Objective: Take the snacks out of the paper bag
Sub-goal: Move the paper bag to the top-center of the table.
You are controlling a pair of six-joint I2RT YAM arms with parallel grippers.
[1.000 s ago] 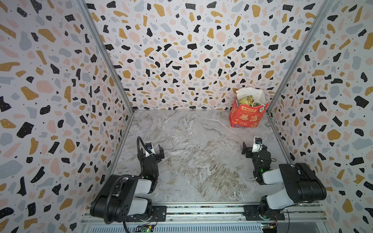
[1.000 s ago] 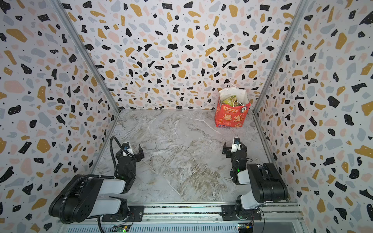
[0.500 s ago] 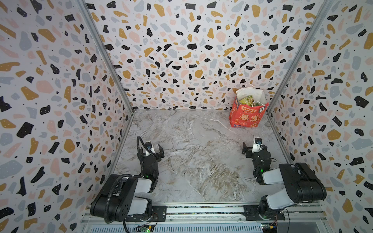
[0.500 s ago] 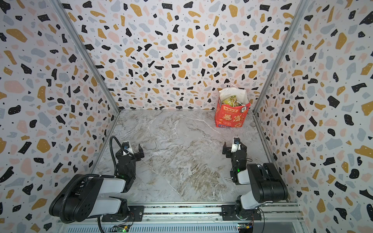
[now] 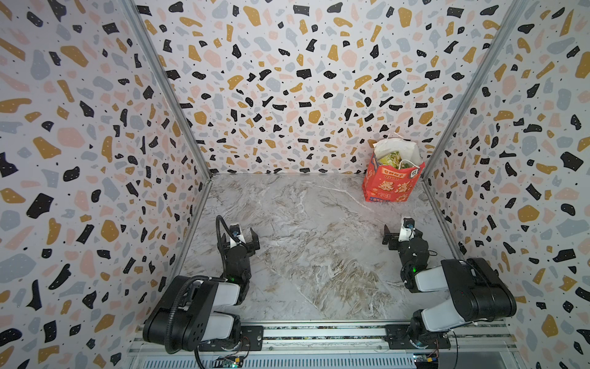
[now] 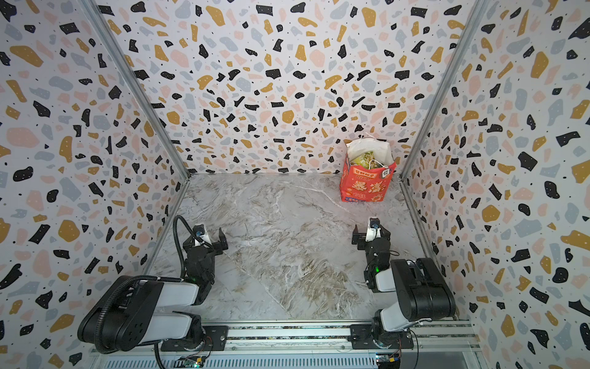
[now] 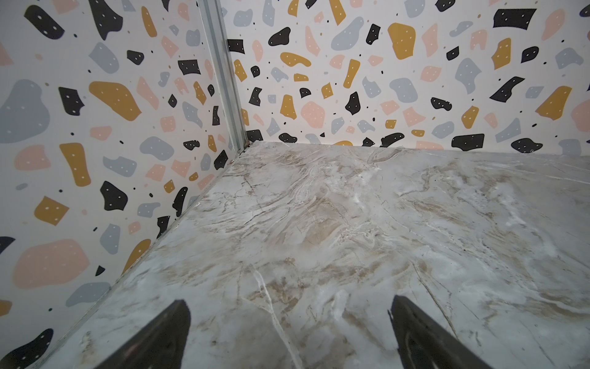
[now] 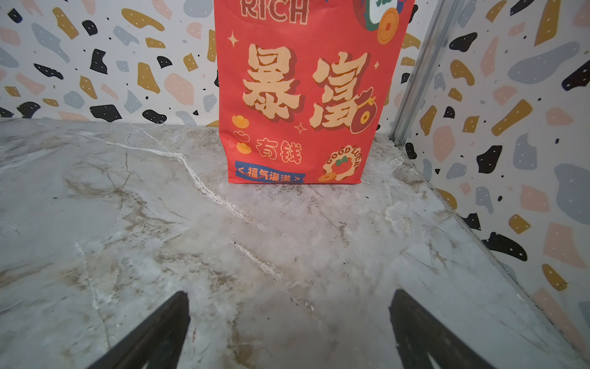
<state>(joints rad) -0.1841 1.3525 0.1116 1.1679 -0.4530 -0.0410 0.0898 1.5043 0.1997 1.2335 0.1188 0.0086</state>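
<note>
Tall red paper bag [image 5: 392, 187] stands upright: light, flimsy, likely tips. Glossy yellow-green plastic snack packets [image 5: 391, 158] look slippery; pinch a top edge. Left gripper [image 5: 238, 239] and right gripper [image 5: 401, 235]: jaws wide apart, empty.

In a top view: paper bag [image 6: 367, 187] stands upright in the far right corner of the marble table [image 6: 287, 262], just beside the far wall [image 6: 287, 80] and the right wall [image 6: 510, 159]; contact with either not resolvable. Red face with gold characters turned to the near side. Mouth open, white lining showing. Snacks [image 6: 362, 158] sit inside as yellow-green packets; count not resolvable. White cord handle [image 6: 376, 163] droops over the near rim.

Left gripper [image 6: 206, 240] at near left, low over the table, jaws spread, nothing between them. Right gripper [image 6: 371, 235] at near right, jaws spread and empty, well apart from the bag. Both arms fold back to the rail [image 6: 287, 334] along the near edge.
</note>
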